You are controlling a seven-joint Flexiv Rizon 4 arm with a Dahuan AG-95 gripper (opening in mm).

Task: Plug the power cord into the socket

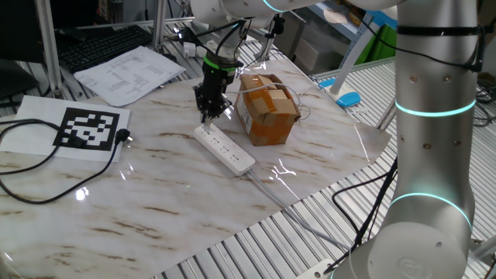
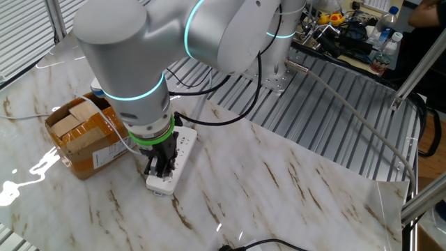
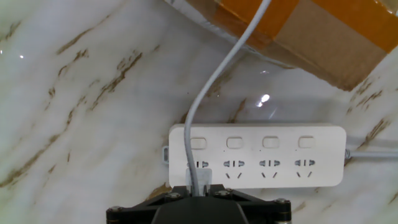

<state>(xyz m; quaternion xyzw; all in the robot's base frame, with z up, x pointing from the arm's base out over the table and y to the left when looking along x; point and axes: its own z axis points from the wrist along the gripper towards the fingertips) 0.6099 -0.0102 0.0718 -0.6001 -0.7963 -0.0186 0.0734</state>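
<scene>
The socket, a long white power strip [image 1: 225,149] with a row of outlets, lies flat on the marble table; it also shows in the other fixed view [image 2: 175,157] and the hand view [image 3: 267,155]. My gripper [image 1: 211,110] stands upright over the strip's end outlet, away from the strip's cable. It is shut on the white plug [image 3: 198,177] of the power cord. The plug sits at the leftmost outlet in the hand view; I cannot tell how deep it is. The white cord [image 3: 217,81] runs up from the plug towards the box. The other outlets are free.
A taped cardboard box [image 1: 267,108] stands right beside the strip, also in the other fixed view [image 2: 82,136]. A black cable with a plug [image 1: 124,138], a marker sheet [image 1: 89,128] and papers [image 1: 128,74] lie at the left. The table's edge runs near the strip's cable end.
</scene>
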